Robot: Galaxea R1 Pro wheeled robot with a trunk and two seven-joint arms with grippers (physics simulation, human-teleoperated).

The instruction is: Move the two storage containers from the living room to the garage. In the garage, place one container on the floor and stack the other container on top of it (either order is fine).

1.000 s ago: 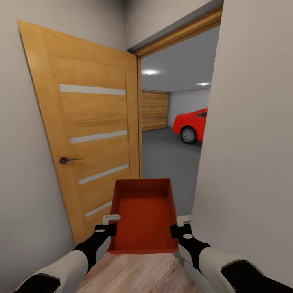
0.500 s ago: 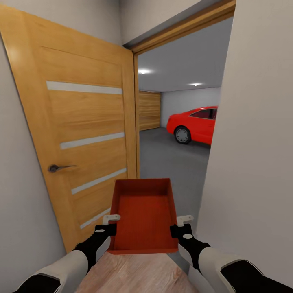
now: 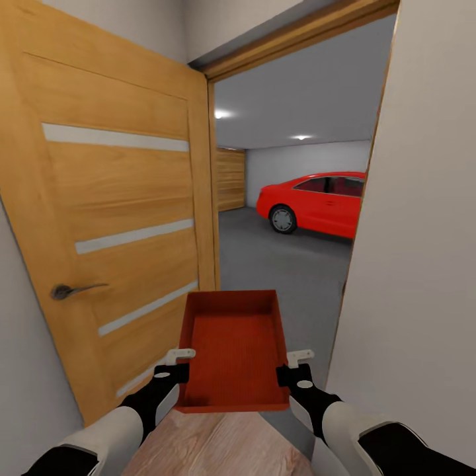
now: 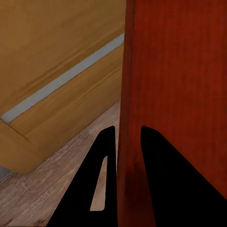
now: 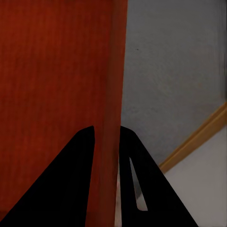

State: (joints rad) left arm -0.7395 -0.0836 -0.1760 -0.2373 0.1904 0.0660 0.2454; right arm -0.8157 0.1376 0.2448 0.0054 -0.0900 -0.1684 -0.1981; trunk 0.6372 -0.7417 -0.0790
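I hold one orange-red storage container point(image 3: 233, 347) level in front of me, lidless and empty inside. My left gripper point(image 3: 180, 363) is shut on its left wall point(image 4: 128, 156), one black finger on each side of the rim. My right gripper point(image 3: 294, 365) is shut on its right wall point(image 5: 108, 156) the same way. Through the doorway ahead lies the garage with its dark grey concrete floor point(image 3: 284, 264) and a honey-brown panelled door point(image 3: 230, 180) at the far wall. Light wood-plank flooring point(image 3: 218, 443) is under me. The other container is out of view.
An open wooden door point(image 3: 112, 225) with pale stripes and a dark handle point(image 3: 66, 289) stands close on my left. A pale wall point(image 3: 416, 231) edges the doorway on the right. A red car point(image 3: 314, 201) is parked in the garage, right of the opening.
The view has advanced toward the doorway: the door looms larger at left and more of the red car shows. The container and both grippers keep the same hold.
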